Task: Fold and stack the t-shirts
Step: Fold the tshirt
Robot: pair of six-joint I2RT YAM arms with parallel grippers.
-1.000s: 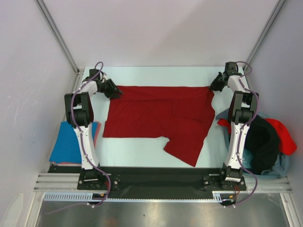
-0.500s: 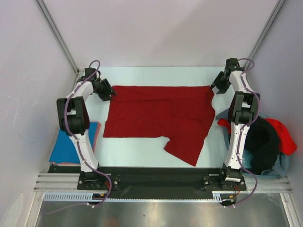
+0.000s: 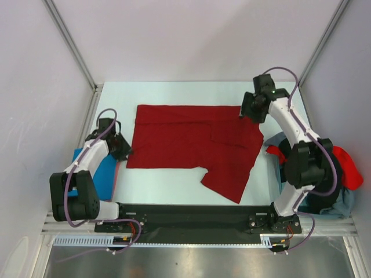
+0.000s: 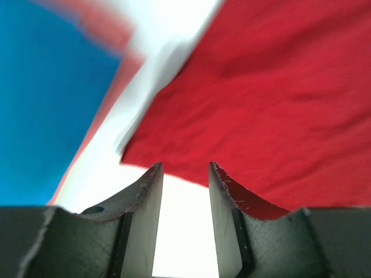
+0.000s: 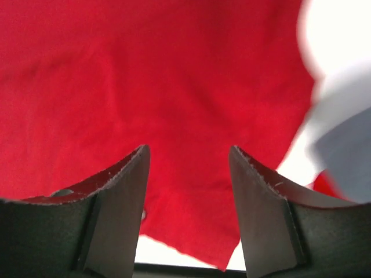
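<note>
The dark red t-shirt (image 3: 191,139) lay spread flat in the middle of the table (image 3: 174,92). Its far edge ran straight from side to side. Its near right part hung lower as a slanted flap towards the arm bases.

The left claw (image 3: 120,147) sat low beside the shirt's left edge, close to its near left corner. In the left wrist view its fingers stood slightly parted with only bare table between them, and the shirt's corner lay just ahead of the tips. To that claw's left lay the bright blue t-shirt (image 3: 106,172), folded flat at the table's left side and partly hidden by the left arm. A blurred reddish strip showed along its edge.

The right claw (image 3: 246,110) hovered over the shirt's far right corner. In the right wrist view its fingers were spread wide with nothing between them, and red cloth filled the gap below.

Behind the right arm a loose heap lay at the table's right side. It held a black t-shirt (image 3: 322,174), a brighter red t-shirt (image 3: 349,168) and a pale grey-blue t-shirt (image 3: 343,204).
</note>
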